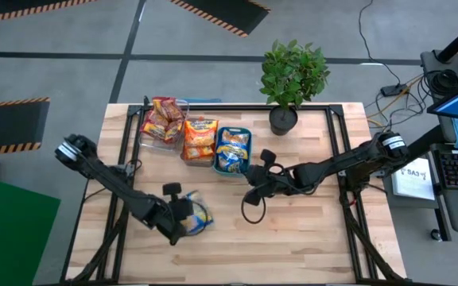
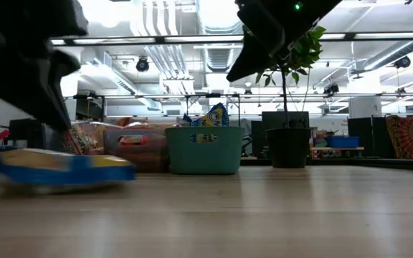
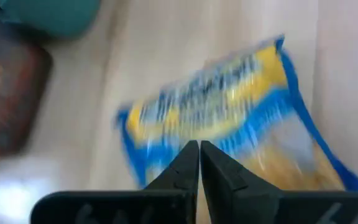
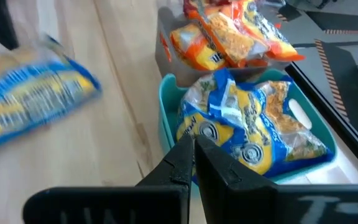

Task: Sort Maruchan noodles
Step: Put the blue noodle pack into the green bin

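Note:
One blue-and-yellow noodle packet [image 1: 200,217] lies flat on the table near its front left [image 2: 56,168], blurred in every view. My left gripper [image 3: 199,148] is shut, its tips over the packet's near edge [image 3: 166,171]. My right gripper [image 4: 193,144] is shut and raised above the table [image 2: 264,43], just in front of the teal bin [image 1: 234,132]. That bin holds blue-and-yellow packets [image 4: 247,124]. Orange packets [image 1: 199,139] fill the grey bin, and red packets [image 1: 163,117] the clear bin. My left gripper's shut fingertips stand over the packet's blue border [image 3: 166,171], coming slanting down from the table's left. The low view shows a gap between the gripper's body and the packet, so I cannot tell whether the fingers touch it.
The three bins stand in a row at the far left-centre of the table. A potted plant [image 1: 283,119] stands at the far edge, right of the teal bin. Bare wood [image 1: 308,230] lies in front and to the right. A monitor and keyboard sit beyond the right edge.

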You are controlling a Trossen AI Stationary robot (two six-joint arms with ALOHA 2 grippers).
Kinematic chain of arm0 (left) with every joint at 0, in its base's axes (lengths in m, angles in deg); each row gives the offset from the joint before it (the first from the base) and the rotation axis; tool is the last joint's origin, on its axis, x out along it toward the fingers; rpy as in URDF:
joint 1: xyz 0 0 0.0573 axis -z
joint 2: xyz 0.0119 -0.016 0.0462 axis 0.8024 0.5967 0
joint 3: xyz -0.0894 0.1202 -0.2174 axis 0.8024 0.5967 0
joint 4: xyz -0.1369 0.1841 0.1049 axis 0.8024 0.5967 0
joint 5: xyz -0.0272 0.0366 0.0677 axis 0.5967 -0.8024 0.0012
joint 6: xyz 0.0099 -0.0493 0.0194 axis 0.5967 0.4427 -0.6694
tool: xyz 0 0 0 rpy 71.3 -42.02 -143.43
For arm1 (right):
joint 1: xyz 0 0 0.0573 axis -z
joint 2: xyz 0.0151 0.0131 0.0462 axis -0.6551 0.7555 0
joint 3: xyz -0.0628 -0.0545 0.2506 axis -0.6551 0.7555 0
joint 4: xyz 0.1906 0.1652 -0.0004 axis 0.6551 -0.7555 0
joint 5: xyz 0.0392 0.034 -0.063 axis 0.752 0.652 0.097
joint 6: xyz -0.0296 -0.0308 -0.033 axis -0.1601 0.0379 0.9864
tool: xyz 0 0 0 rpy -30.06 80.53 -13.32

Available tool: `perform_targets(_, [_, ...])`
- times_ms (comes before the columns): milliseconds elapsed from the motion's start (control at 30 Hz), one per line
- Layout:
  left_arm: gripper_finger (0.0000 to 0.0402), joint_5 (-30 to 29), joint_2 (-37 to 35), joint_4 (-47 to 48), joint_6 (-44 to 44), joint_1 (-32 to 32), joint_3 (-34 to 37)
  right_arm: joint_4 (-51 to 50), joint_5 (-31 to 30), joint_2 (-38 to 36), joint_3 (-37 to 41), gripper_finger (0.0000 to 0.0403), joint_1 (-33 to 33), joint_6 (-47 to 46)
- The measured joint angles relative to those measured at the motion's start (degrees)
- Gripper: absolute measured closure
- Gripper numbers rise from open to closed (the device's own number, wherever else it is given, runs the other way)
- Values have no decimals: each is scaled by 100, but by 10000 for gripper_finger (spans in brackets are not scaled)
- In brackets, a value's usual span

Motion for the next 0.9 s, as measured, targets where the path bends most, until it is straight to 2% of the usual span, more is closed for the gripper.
perform_targets(100, [402, -100, -145, 203, -450, -12, -104, -31, 79, 0, -123, 394, 12, -3])
perform_targets(167, [402, -60, -218, 147, -608, -21, -93, -120, 353, 0, -236, 394, 78, -133])
perform_targets(367, [402, 74, -297, -319, -678, -15, 281, -656, 2162, 0, -679, 394, 435, -971])
perform_targets(467, [402, 74, -297, -991, -786, -15, 592, -1100, 3264, 0, -698, 394, 511, -1755])
perform_targets(533, [402, 77, -297, -1429, -820, -15, 777, -1378, 3730, 1, -612, 394, 497, -2369])
perform_targets(700, [402, 59, -295, -2443, -874, -19, 1229, -1374, 3730, 29, 90, 394, 158, -3813])
perform_targets(900, [401, -53, -295, -3386, -933, -19, 1683, 146, 2980, 29, 1174, 394, 4, -5096])
